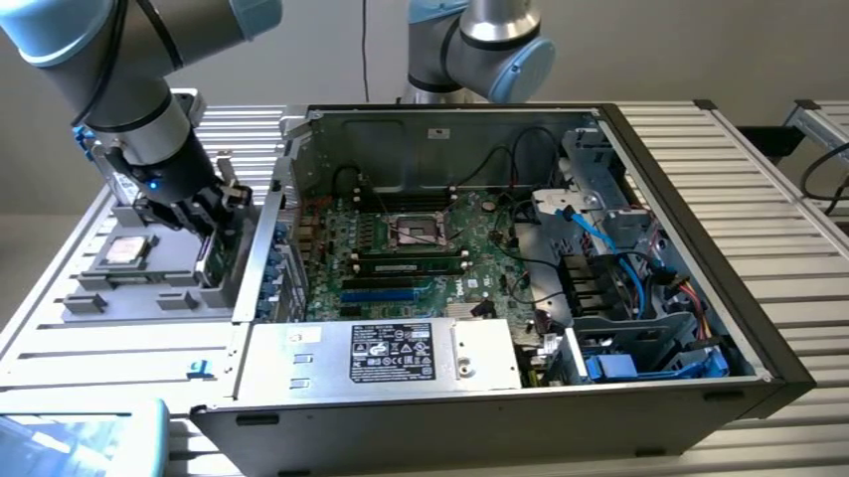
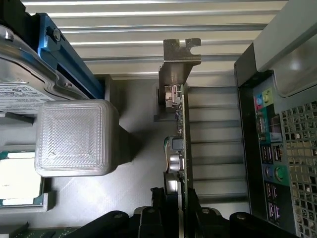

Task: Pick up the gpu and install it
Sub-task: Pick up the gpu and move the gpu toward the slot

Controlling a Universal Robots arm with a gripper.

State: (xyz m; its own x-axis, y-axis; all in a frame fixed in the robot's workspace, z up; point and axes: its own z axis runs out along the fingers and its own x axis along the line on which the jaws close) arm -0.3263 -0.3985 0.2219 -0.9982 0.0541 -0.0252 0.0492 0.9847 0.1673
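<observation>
The gripper (image 2: 174, 210) has its fingers pinched on the gpu (image 2: 181, 124), which stands on edge just outside the computer case (image 2: 277, 148). The card is probably light, stiff and fragile, so its bare board edge looks the safest hold.

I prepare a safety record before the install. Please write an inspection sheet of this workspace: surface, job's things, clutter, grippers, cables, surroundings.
Surface: ribbed metal table, carrying an open computer case and a grey parts holder.
Job's things: gpu stands on edge in the holder, silver bracket at its far end; motherboard exposed in the case.
Clutter: processor chip and hard drive in the holder.
Grippers: gripper closed on the gpu, one finger on each face.
Cables: blue cables and black wires inside the case, apart from the gpu.
Surroundings: second robot arm behind the case.
</observation>
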